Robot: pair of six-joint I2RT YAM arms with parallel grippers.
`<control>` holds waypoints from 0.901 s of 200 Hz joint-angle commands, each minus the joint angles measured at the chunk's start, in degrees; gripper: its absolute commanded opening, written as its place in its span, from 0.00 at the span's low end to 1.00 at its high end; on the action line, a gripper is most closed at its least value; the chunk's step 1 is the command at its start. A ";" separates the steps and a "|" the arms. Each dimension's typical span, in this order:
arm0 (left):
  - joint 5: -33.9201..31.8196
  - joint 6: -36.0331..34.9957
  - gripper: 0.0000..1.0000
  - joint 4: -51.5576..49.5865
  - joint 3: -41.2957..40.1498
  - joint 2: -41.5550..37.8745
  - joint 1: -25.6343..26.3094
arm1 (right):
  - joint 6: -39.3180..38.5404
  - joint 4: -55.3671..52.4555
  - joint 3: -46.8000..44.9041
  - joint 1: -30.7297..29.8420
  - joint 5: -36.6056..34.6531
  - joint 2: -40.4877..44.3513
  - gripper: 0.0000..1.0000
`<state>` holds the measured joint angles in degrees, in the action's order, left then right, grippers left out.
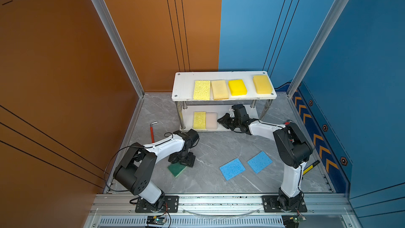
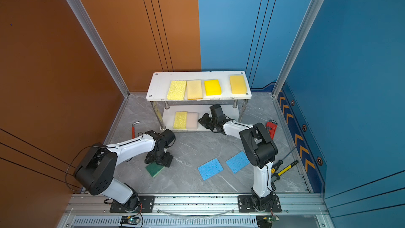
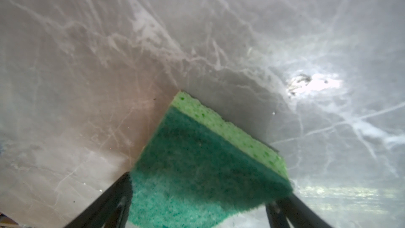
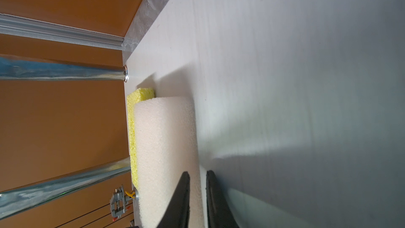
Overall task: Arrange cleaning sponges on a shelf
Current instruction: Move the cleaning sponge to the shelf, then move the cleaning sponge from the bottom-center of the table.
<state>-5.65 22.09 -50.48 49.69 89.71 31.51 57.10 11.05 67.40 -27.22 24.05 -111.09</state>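
Shelf [image 1: 184, 84] of two white boards on chrome posts stood where an orange wall [image 1: 65, 62] met a blue wall [image 1: 252, 29], on a grey marbled floor [image 1: 219, 145]. Four sponges lay in a row on its top board: a porous pale-yellow sponge [image 1: 201, 90], a cream sponge [image 1: 219, 89] touching it, a bright yellow sponge [image 1: 237, 87] and, apart at the right end, a golden-yellow sponge [image 1: 262, 84]. On its lower board a second porous sponge [image 1: 199, 120] touched a pinkish-beige sponge [image 1: 211, 120]. The right gripper [image 4: 198, 172] reached under the top board, just beside the pinkish-beige sponge, its jaws nearly closed and holding nothing. In front of the shelf's left end, the left gripper [image 3: 208, 185] pointed down with jaws wide, both fingers against opposite edges of a dark green sponge [image 3: 197, 154] on the floor. One blue sponge [image 1: 232, 168] and another blue sponge [image 1: 259, 161] lay flat in front of the shelf, well apart from it. A red hex key [image 1: 151, 131] lay left of the shelf and a red pipe wrench [image 2: 271, 129] right of it.
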 commanded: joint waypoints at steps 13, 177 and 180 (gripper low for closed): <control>2.99 1.02 0.91 -0.35 -0.36 1.43 -0.13 | 0.47 -1.56 -2.81 0.97 0.29 2.10 0.18; 5.82 6.43 0.79 -0.26 15.62 10.33 10.01 | -8.76 -16.99 -14.95 2.59 0.73 25.18 0.20; 6.03 6.64 0.79 -0.28 16.41 10.95 10.45 | -8.76 -17.08 -15.21 2.64 0.73 25.43 0.20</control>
<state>-2.87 26.02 -51.37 60.10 96.55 38.39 50.76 -1.72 53.89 -25.12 24.45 -88.03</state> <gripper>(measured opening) 0.789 0.196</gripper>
